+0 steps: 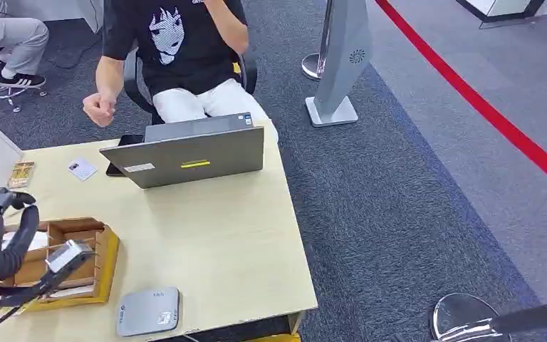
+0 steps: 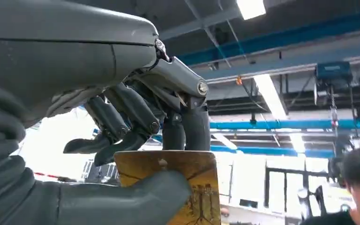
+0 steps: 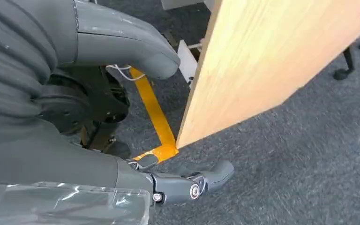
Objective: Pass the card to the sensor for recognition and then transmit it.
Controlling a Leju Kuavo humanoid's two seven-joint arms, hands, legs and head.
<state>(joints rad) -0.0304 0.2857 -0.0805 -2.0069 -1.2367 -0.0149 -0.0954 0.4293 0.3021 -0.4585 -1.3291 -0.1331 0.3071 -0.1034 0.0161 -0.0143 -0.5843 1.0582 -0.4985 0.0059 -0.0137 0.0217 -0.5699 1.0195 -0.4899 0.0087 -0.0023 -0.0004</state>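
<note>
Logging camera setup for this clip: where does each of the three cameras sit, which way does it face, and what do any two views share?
Head view: high on the robot, looking forward and down at the wooden table, laptop and seated person; left hand enters lower left.
Left wrist view: behind the left hand, facing up at the ceiling; it pinches a yellow card.
Right wrist view: behind the right hand, hanging beside the table, facing carpet.
Shared: head and right wrist views both show the table.
</note>
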